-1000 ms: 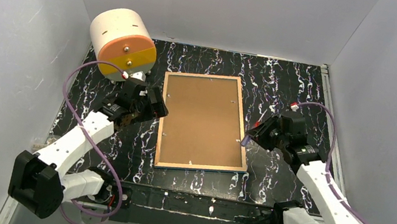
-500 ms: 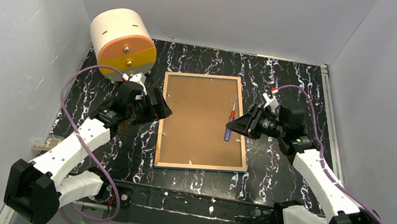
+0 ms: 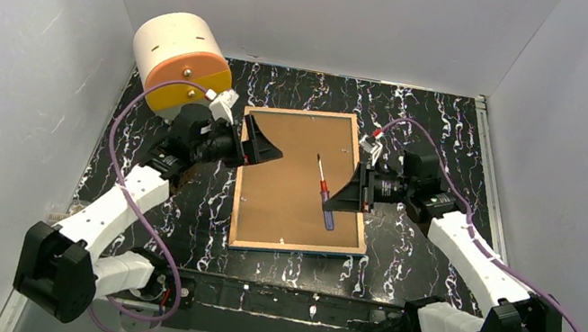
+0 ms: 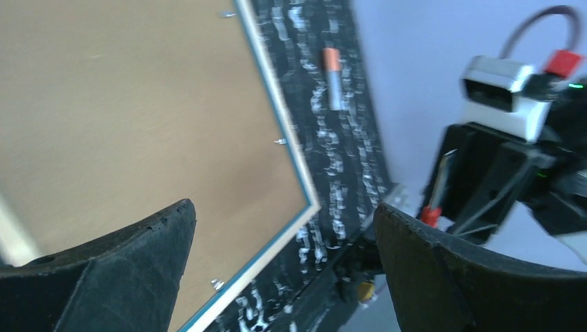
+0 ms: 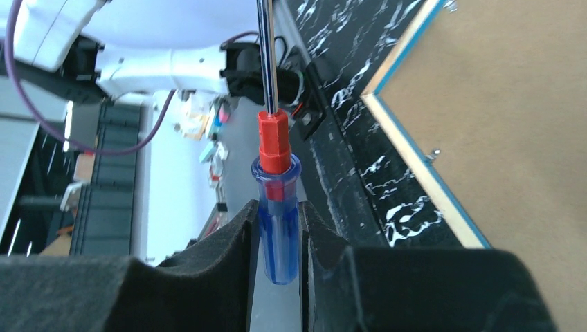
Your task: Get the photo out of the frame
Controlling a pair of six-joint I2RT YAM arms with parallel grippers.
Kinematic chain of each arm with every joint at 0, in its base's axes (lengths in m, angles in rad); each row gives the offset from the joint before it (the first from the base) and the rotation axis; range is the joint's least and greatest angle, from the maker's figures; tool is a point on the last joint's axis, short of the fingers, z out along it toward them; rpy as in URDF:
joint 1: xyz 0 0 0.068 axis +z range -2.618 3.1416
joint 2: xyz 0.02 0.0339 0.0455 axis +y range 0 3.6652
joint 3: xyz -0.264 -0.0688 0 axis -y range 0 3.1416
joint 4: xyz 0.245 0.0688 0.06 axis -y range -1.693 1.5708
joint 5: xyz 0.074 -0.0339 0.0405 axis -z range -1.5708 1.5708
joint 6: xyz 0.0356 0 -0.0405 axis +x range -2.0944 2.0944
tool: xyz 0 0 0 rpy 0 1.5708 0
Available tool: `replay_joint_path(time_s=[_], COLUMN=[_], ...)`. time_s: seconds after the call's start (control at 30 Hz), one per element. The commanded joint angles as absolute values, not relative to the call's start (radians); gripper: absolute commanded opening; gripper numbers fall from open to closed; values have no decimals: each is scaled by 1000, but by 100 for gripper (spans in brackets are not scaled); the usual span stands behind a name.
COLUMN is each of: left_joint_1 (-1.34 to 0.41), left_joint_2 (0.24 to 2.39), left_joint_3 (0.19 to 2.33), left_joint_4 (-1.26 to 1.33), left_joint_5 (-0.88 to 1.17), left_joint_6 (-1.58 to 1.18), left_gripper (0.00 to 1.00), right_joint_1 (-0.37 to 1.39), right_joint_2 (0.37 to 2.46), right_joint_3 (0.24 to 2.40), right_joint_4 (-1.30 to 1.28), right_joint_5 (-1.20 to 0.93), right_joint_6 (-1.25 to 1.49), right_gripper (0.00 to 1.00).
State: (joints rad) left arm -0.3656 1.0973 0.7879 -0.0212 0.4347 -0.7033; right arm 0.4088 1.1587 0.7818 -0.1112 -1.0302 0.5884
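Observation:
The frame lies face down on the table, its light wooden edging and thin blue rim around a brown backing board. The photo is hidden under that board. My right gripper is shut on the blue handle of a screwdriver with a red collar. Its shaft points across the board toward the far side, and I cannot tell whether the tip touches. My left gripper stands open over the frame's left edge near the far corner, with nothing between its fingers.
A white and orange cylinder stands at the back left. Small metal tabs sit along the frame's inner edge. A small orange and grey stick lies on the black marbled table. White walls close in three sides.
My right gripper swung left from beside the frame to over the backing board, carrying the screwdriver. My left gripper moved up and right onto the frame's left edge.

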Motion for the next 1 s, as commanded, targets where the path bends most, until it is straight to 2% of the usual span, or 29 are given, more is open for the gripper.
replay_joint_path(time_s=[0.0,0.27,0.5,0.73,0.97], left_joint_1=[-360,-373,-374,-379,-379], left_joint_2=[1137,1182,1184,1113,1073], left_joint_3=[748,769,772,719,661], left_joint_4=[369,562,575,567,632], left_joint_5=[723,850,987,967,973], left_joint_6=[-888,-971,-956,-903,-831], left_gripper=[98,98,98,98,97], right_joint_1=[439,475,515,620,633], right_joint_2=[1159,1177,1228,1265,1275], right_joint_3=[822,798,805,817,801], right_joint_4=[-91,14,100,138,267], right_joint_5=[-1193,-1286,-1289,-1236,-1289], right_joint_6=[526,585,673,694,758], right_gripper=[1,1,1,1,1])
